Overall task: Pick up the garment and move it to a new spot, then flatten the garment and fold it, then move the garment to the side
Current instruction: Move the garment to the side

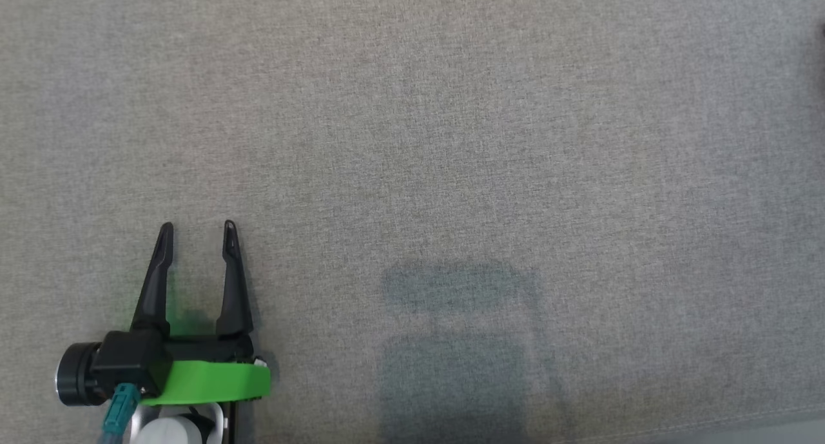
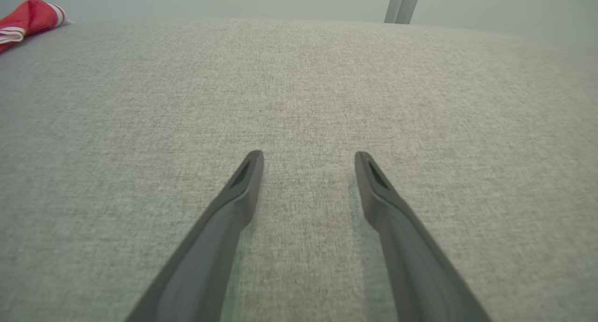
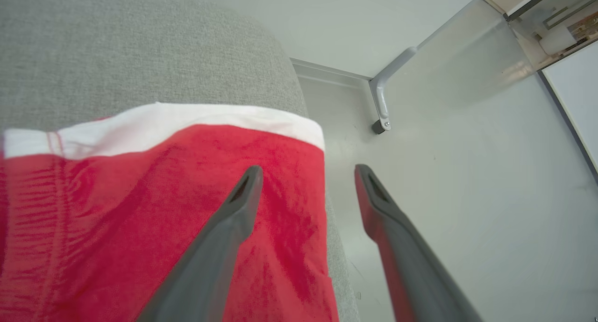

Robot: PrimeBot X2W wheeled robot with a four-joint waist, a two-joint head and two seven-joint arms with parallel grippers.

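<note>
Right gripper, jaws wide, holding nothing. The red sports garment lies beneath its left jaw at the grey tabletop edge, apparently parked aside. Left gripper jaws wide, nothing between.

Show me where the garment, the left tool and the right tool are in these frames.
garment (image 3: 140,210): right wrist view, on its red cloth below the white band.
left tool (image 1: 198,226): head view, midway between its two fingertips.
right tool (image 3: 308,168): right wrist view, midway between its two fingertips.
</note>
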